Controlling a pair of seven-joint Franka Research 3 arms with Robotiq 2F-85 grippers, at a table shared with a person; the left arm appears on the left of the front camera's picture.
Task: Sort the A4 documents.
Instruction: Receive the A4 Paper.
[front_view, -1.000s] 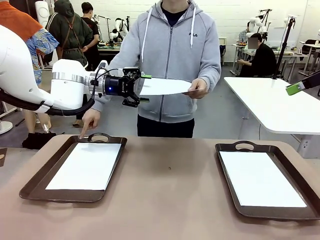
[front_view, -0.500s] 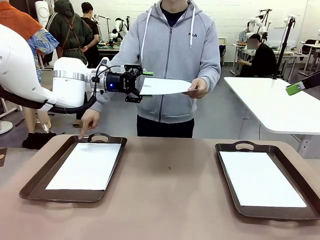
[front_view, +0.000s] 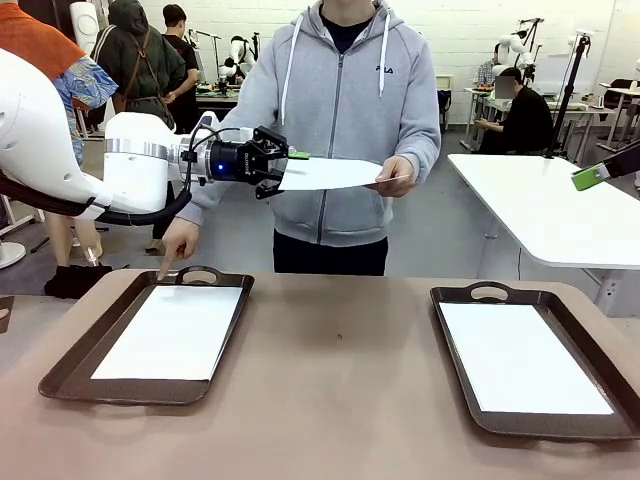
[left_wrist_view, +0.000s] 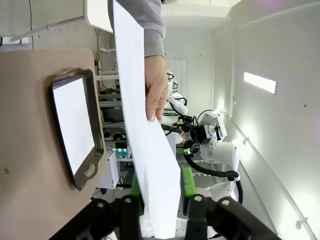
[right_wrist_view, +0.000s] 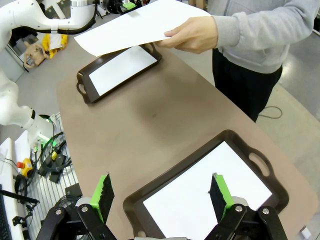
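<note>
The left hand (front_view: 283, 165) is pinching the left end of an A4 sheet (front_view: 335, 173) that the person's hand (front_view: 396, 177) is holding by its right end, above the far edge of the worktop (front_view: 340, 380). The sheet's long axis is running left to right, level. The left tray (front_view: 70, 365) is lying below and nearer. The right hand (right_wrist_view: 162, 197), fingers apart, is hovering over the right tray (front_view: 462, 400).

Brown table (front_view: 330, 400) with 2 trays (front_view: 70, 370) (front_view: 455, 385)
</note>
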